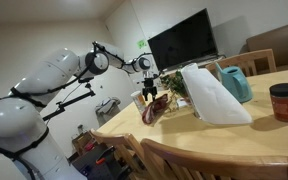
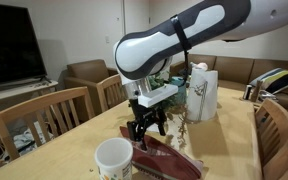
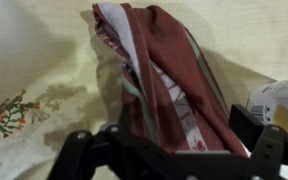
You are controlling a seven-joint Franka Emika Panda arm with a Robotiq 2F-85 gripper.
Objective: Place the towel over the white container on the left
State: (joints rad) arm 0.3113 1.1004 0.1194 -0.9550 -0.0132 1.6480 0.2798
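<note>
Black two-finger gripper [image 2: 147, 127]: jaws at full spread, nothing clamped. In an exterior view it hangs low over the small dark maroon cloth towel [image 2: 169, 160], which lies bunched on the pale cream table [image 2: 69, 150] at the near end.

Wrist view: the towel [image 3: 164, 80] fills the middle, with pale striped bands showing, and runs down between the dark fingers [image 3: 264, 150]. Can't tell whether they touch the cloth.

The short white cylindrical container [image 2: 114, 160] stands upright just left of the towel, top open and uncovered. Wrist view catches it at the right edge [image 3: 279, 100], just beside the cloth.

Farther along the table are a big white slanted flat-sided object [image 1: 214, 95], a teal jug [image 1: 234, 85] behind it and a dark red-brown jar [image 1: 284, 102] at far right, all well apart from the towel.
</note>
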